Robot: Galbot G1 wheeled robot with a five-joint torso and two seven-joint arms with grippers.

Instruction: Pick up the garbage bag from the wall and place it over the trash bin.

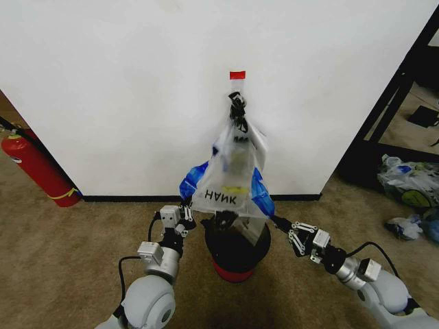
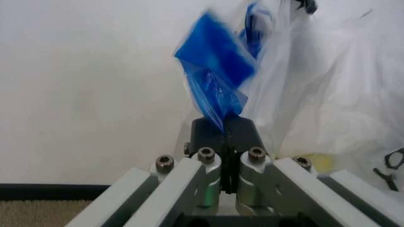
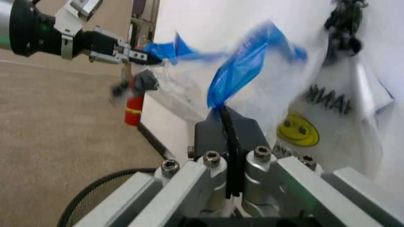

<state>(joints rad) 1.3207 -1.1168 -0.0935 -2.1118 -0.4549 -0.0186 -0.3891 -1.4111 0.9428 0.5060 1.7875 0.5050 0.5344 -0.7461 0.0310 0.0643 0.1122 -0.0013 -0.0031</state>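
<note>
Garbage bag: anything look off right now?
Yes. The garbage bag hangs upside down: its lettering reads inverted, its blue handles point down, pinched by the left hand and right hand. Its top is still caught at the red-taped hook above the trash bin.

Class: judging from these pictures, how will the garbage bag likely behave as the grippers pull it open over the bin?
Probably floppy: the garbage bag sags in folds. Likely light, since the left gripper and right gripper hold it by thin blue loops. The film may tear or slip.

Red fire extinguisher at left; stuffed clear bags at right.
</note>
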